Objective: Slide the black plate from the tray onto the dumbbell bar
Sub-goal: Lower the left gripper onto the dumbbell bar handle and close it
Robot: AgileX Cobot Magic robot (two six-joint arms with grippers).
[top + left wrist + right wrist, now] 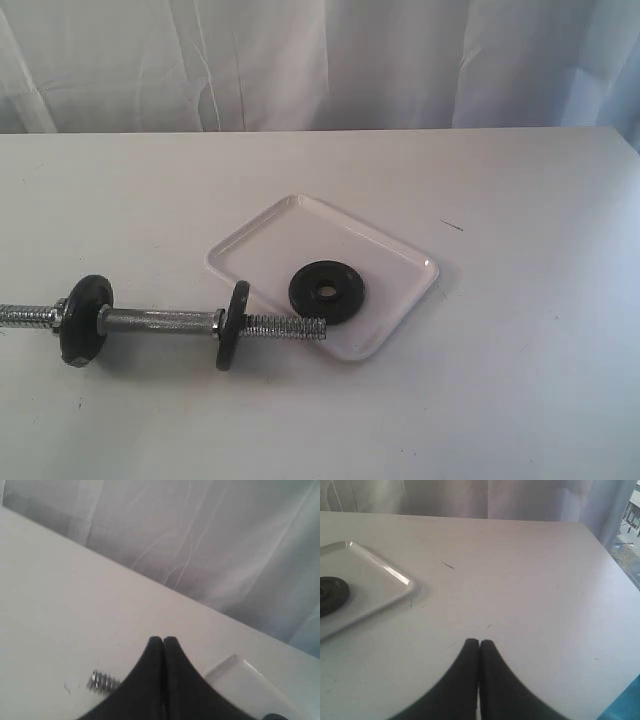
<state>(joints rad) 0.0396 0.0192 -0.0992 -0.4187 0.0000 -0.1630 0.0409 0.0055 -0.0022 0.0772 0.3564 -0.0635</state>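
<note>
Left gripper (163, 641): clenched, black fingertips pressed together with nothing between them. It is above the table and does not appear in the exterior view.
Right gripper (479, 643): also pinched closed and empty, over bare table (500, 390), well apart from the tray.
Dumbbell bar (160, 320): lies on the table nearest the exterior camera, long axis 9 to 3 o'clock. Its free threaded end (290, 326) points to 3 o'clock and reaches over the tray's near rim.
Discs on bar: thick disc (85, 320) toward 9 o'clock, thin disc (233, 326) just inboard of the thread. Both stand on edge.
Black plate (327, 291): lies flat inside the tray, toward its 6 o'clock corner. The bar tip sits at the plate's 6 o'clock edge; I cannot tell whether they touch.
Plate axis: the centre hole faces up. Judged that it must be tipped on edge, hole facing 9 o'clock, to line up with the thread.
Handling: judged rigid metal, heavy for its size, not fragile. The low rim lies flat on smooth plastic, so it is likely to skid.
Hold: judged best with one finger in the hole and the other on the outer rim at 3 o'clock, away from the bar.
Tray (300, 205): turned so its corners sit at 12, 3, 6 and 9 o'clock. Judged light; it may shift if pushed.
Curtain (300, 60): white, behind the table's far edge.
</note>
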